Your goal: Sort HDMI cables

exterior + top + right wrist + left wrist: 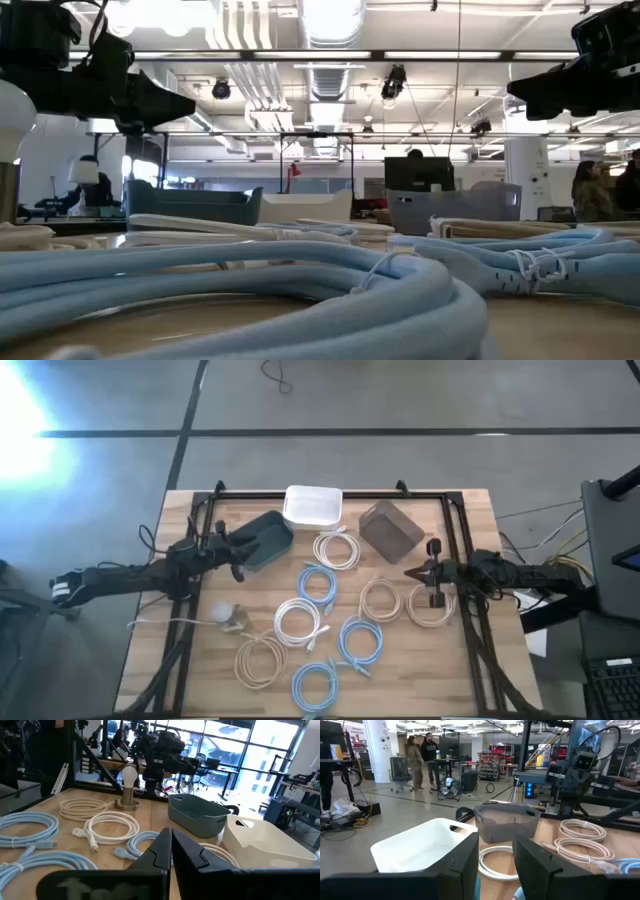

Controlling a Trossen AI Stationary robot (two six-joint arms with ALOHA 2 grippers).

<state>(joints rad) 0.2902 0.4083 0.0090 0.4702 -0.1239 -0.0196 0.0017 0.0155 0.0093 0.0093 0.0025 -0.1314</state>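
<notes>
Eight coils of HDMI cable lie loose across the middle and near half of the wooden tabletop (180, 660) as I watch from the remote station: two white ones, one (336, 550) near the bins and one (298, 622) at centre; three light blue (318, 582) (360, 641) (316, 685) in a loose line toward the near edge; three beige, one (260, 660) at the left and two (381, 600) (430, 605) at the right.

By my reading the sort has not begun. The three bins along the far edge, a dark teal bin (266, 540), a white bin (312, 506) and a brown-grey bin (391, 530), show no cable inside from overhead, and the wrist views show the white and teal bins bare as far as I can see into them. Every coil is left to move.

My left tool (240, 550) hangs over the teal bin with its jaws parted and nothing between them. My right tool (432, 572) hangs well above the table, near the rightmost beige coil, clenched on nothing.

A bulb-like lamp (222, 614) on a small base stands at the left, no part of the job.

Hard to make out: the brown-grey bin's floor from any angle, whether a ninth coil hides somewhere, and, from table height, which blue coil fills the foreground.
</notes>
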